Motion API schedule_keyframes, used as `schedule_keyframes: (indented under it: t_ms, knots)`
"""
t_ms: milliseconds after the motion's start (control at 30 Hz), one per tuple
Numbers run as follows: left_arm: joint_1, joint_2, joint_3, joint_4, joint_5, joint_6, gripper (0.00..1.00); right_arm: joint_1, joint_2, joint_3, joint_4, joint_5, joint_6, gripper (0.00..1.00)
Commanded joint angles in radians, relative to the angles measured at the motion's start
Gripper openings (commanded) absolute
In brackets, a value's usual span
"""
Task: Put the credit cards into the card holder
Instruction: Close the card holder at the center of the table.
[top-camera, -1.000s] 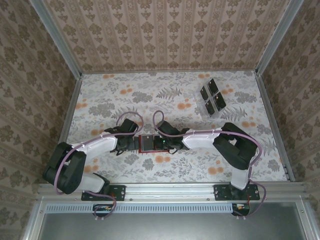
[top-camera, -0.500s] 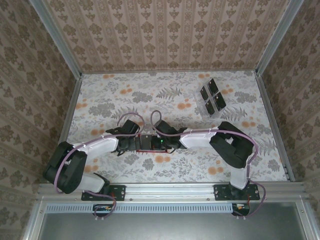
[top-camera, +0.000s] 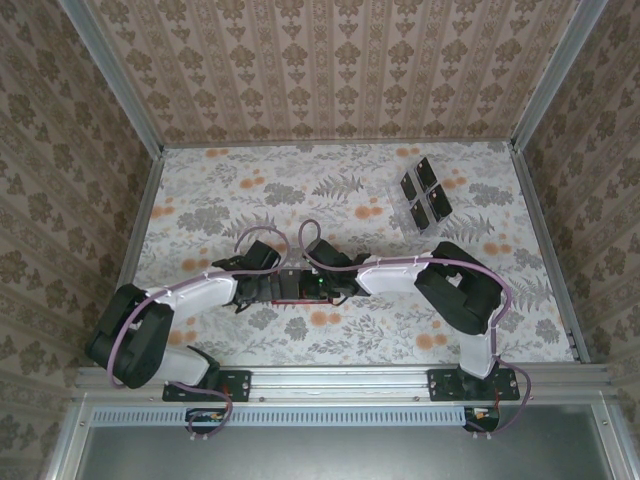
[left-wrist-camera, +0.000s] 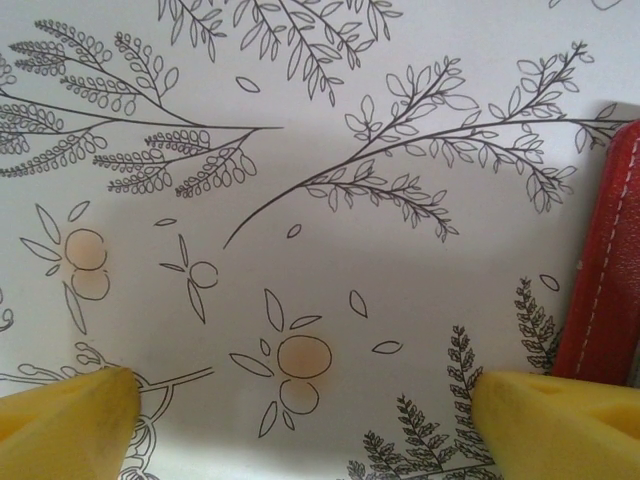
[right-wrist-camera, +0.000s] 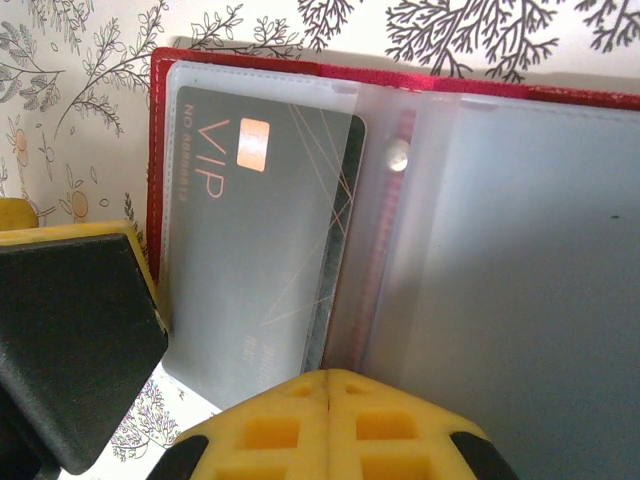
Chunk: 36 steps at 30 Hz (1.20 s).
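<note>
The wallet lies open on the bench, a little toward 6 o'clock from the bench centre, where the two arms meet. In the right wrist view its red rim runs along the 12 o'clock and 9 o'clock sides, and two greyish clear pockets face up. One dark card with the word VIP sits in the pocket at 9 o'clock. Its 3 o'clock edge is close to the fold. The pocket at 3 o'clock shows no card.

The right fingers are pressed together with nothing between them. They are over the 6 o'clock edge of the wallet, just below the pocket with the card. A black and yellow part stands at 8 o'clock in that view; I cannot tell what it is.

The left fingers are spread wide and hold nothing. One tip is at 7 o'clock and one at 5 o'clock in the left wrist view, with bare bench between them. The 5 o'clock tip is just beside the red edge of the wallet.

One clear tray stands well apart, at 2 o'clock from the wallet. Four dark cards lie in it, two by two.
</note>
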Motion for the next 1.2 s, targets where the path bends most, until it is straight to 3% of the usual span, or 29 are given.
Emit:
schedule_keyframes:
  t_ms: [0,133,200,400,533,633,800,967,1167]
  knots:
    - [-0.004,-0.011,-0.012,-0.051,0.021,-0.020,1.00,-0.010,-0.053,-0.012,0.016,-0.026,-0.002,0.01]
    - [0.021,-0.056,0.017,-0.095,0.000,-0.019,1.00,-0.034,-0.164,-0.040,-0.016,-0.013,-0.036,0.26]
    - [0.031,-0.085,0.031,-0.112,-0.006,-0.015,1.00,-0.044,-0.221,-0.048,-0.054,0.002,-0.062,0.32]
    - [0.049,-0.164,0.052,-0.095,-0.003,0.009,1.00,-0.084,-0.343,-0.076,-0.204,0.118,-0.141,0.46]
    - [0.054,-0.217,0.033,-0.004,0.061,0.030,1.00,-0.110,-0.343,-0.084,-0.280,0.192,-0.179,0.55]
    - [0.060,-0.238,0.006,0.088,0.139,0.041,1.00,-0.115,-0.307,-0.068,-0.305,0.209,-0.204,0.57]
    - [0.068,-0.218,-0.027,0.199,0.239,0.026,1.00,-0.116,-0.235,-0.041,-0.315,0.215,-0.219,0.56]
    - [0.068,-0.178,-0.040,0.258,0.294,0.017,1.00,-0.116,-0.199,-0.042,-0.319,0.235,-0.220,0.47]
    - [0.063,-0.131,-0.053,0.319,0.343,0.011,1.00,-0.116,-0.191,-0.068,-0.306,0.243,-0.211,0.13]
